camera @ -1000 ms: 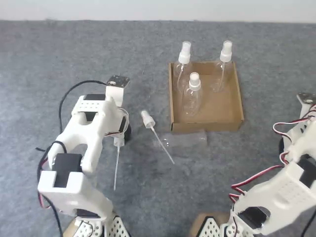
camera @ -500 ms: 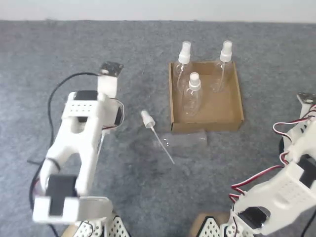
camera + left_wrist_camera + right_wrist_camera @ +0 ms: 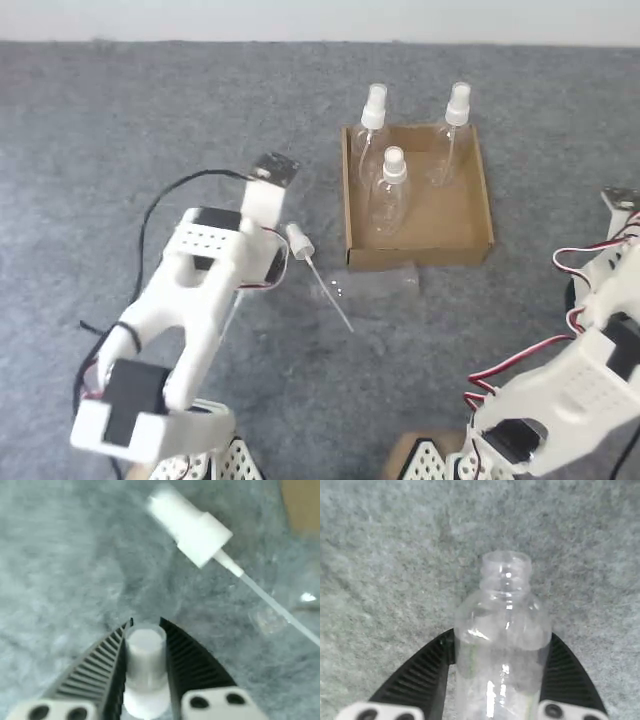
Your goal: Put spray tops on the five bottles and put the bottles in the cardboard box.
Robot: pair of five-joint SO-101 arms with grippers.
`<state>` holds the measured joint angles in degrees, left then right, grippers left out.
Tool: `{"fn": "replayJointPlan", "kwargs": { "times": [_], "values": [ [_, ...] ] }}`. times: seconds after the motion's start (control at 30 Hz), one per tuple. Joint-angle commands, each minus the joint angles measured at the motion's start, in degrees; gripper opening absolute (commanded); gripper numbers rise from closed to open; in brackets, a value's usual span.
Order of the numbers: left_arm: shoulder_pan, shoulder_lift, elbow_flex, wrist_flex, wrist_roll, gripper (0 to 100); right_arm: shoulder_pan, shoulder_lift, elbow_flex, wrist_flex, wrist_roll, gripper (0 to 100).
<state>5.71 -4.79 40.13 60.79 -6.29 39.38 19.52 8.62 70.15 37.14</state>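
My left gripper [image 3: 145, 625] is shut on a white spray top [image 3: 145, 655], held just above the carpet. A second spray top [image 3: 192, 530] with a long thin tube lies loose on the carpet a little beyond the fingertips; in the high view this spray top [image 3: 298, 241] lies beside the left arm [image 3: 215, 270]. My right gripper [image 3: 502, 637] is shut on a clear bottle [image 3: 502, 630] with an open neck and no top. Another clear bottle [image 3: 375, 283] lies on its side in front of the cardboard box [image 3: 418, 255].
Three bottles with spray tops stand in the box: one at the back left [image 3: 372, 135], one at the back right [image 3: 452, 130], one nearer the front [image 3: 388, 195]. The right arm [image 3: 590, 370] sits at the lower right. Grey carpet covers the table.
The left arm has swung right toward the box with its spray top and now stands beside the loose spray top. The right arm has not moved.
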Motion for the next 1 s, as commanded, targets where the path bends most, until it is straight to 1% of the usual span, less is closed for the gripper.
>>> {"fn": "replayJointPlan", "kwargs": {
  "times": [0.0,0.4,0.63,0.83,0.9,0.97],
  "values": [
    [0.88,0.53,-0.57,-1.32,-1.23,14,-0.22,-0.40,-2.37,0.48,-0.09,21.2],
    [0.62,1.32,-2.86,-1.41,-1.14,14,-0.22,-0.40,-2.37,0.48,-0.09,21.1],
    [1.67,1.32,2.51,-4.75,-1.05,14,-0.40,-0.40,-2.37,0.48,-0.09,21.0],
    [1.67,1.32,4.79,-6.42,-1.05,14,-0.48,-0.40,-2.37,0.48,-0.18,21.0],
    [1.67,1.32,4.97,-6.68,-1.05,12,-0.40,-0.40,-2.37,0.48,-0.18,21.0],
    [1.58,0.88,4.62,-6.42,-0.97,7,-0.31,-0.40,-2.37,0.48,-0.18,21.0]
  ]
}}
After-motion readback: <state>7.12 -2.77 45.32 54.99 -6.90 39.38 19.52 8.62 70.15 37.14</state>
